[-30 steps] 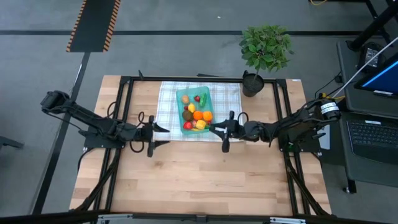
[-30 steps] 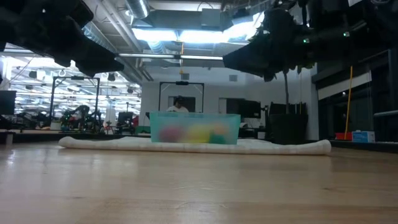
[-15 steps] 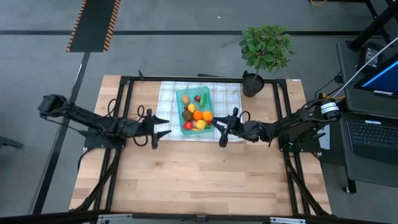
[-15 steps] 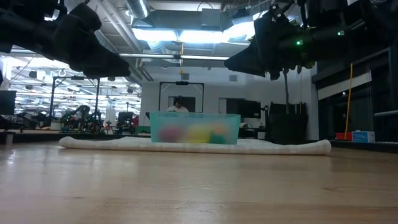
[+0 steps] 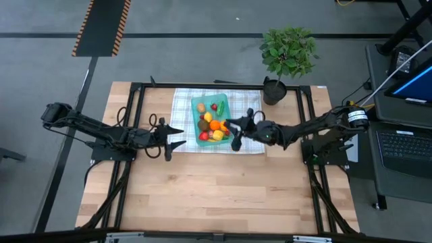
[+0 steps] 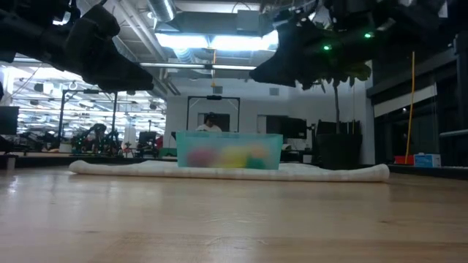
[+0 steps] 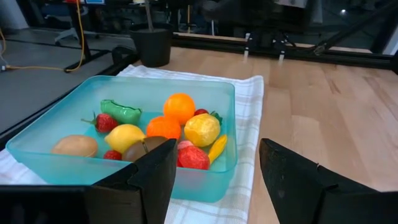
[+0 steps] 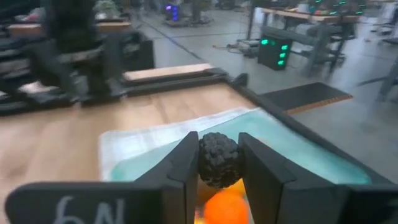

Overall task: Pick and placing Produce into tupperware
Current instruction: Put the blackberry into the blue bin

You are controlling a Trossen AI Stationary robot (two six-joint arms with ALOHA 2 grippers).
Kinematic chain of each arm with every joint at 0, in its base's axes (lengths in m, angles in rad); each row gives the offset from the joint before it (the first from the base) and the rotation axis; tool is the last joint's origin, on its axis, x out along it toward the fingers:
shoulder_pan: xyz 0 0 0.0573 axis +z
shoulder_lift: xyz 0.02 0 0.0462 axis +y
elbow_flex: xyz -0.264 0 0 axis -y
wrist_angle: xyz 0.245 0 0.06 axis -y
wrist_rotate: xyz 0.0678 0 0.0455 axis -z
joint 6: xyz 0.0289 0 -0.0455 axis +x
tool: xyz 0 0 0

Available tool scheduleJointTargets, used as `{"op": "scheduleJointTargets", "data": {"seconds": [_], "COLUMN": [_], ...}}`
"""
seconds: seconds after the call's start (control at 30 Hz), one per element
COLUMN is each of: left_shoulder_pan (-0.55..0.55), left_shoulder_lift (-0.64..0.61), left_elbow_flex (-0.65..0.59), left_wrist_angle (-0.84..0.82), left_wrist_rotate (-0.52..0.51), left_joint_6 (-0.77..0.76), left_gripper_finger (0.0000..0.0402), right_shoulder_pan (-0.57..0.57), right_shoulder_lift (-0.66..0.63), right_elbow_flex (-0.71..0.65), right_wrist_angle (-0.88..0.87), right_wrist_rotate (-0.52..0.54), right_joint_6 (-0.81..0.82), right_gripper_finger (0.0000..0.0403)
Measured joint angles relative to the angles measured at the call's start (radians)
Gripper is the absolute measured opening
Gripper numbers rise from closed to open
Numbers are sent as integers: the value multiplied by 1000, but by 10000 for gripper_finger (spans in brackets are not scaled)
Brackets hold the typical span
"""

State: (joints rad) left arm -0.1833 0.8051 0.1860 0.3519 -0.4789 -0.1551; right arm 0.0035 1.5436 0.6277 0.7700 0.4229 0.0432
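Observation:
The teal-blue tupperware (image 5: 205, 108) stands on a white-green checked cloth (image 5: 181, 111) at the table's far middle. Inside it lie the produce (image 7: 163, 127): oranges, a lemon, a green cucumber, a kiwi, a potato and red berries. My right gripper (image 5: 231, 133) hovers high at the tupperware's right near corner, shut on a small dark bumpy berry (image 8: 217, 160). My left gripper (image 5: 178, 137) hangs open just left of the cloth's near corner, facing the tupperware (image 7: 74, 158) and touching nothing. My right gripper pinches the dark bumpy berry (image 8: 217, 155) between its two fingers (image 8: 180, 171), one on each side of the ball. The berry is lifted clear, above the tupperware's edge and an orange.
A leafy potted plant (image 5: 287, 57) stands at the table's far right, beyond the cloth. A black frame rail (image 5: 202, 86) runs along the far edge. Bare wooden table (image 5: 216, 196) stretches over the whole near half.
My right gripper has moved toward the table's left and far edge, from beside the cloth's near right part up to the tupperware's right near corner, staying shut on the berry. My left gripper shifted slightly toward the table's far edge, then held still.

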Motion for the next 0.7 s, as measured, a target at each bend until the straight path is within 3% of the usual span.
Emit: {"op": "scheduleJointTargets", "data": {"seconds": [0.3, 0.7], "left_shoulder_pan": [0, 0], "left_shoulder_lift": [0, 0], "left_elbow_flex": [0, 0], "left_wrist_angle": [-42, -78], "left_wrist_rotate": [0, 0], "left_joint_6": [0, 7], "left_gripper_finger": [222, 223], "right_shoulder_pan": [-107, -161], "right_shoulder_lift": [0, 0], "right_elbow_flex": [64, 65], "right_wrist_angle": [-5, -34], "right_wrist_rotate": [-113, -202], "right_joint_6": [-20, 49], "right_gripper_finger": [98, 98]}}
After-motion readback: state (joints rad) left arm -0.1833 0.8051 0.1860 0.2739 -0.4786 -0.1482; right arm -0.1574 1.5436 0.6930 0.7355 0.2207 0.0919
